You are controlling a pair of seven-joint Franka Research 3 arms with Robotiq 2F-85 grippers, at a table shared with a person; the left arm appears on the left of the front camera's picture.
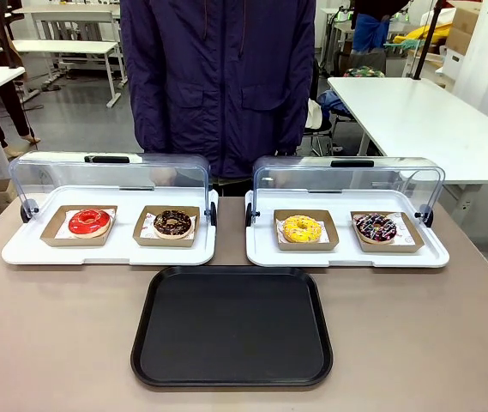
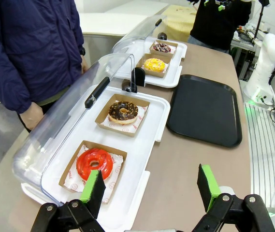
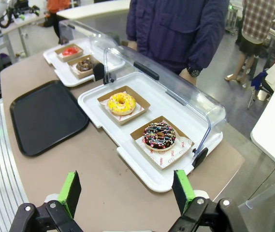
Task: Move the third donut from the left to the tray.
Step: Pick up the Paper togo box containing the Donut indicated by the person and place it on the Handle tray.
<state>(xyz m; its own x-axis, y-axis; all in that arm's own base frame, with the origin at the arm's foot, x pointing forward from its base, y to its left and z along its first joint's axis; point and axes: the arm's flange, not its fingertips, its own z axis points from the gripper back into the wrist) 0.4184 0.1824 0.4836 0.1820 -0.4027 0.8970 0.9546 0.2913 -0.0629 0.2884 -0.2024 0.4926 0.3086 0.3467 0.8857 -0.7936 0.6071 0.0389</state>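
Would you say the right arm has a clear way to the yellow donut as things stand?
Probably yes: the clear lid is swung back toward the person, the yellow donut lies uncovered, and the open right gripper hovers with nothing between them.

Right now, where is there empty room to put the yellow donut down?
The whole black tray is bare, just in front of the two white trays. The table is bare on both sides of it too. The white trays are crowded: each holds two donuts in boxes.
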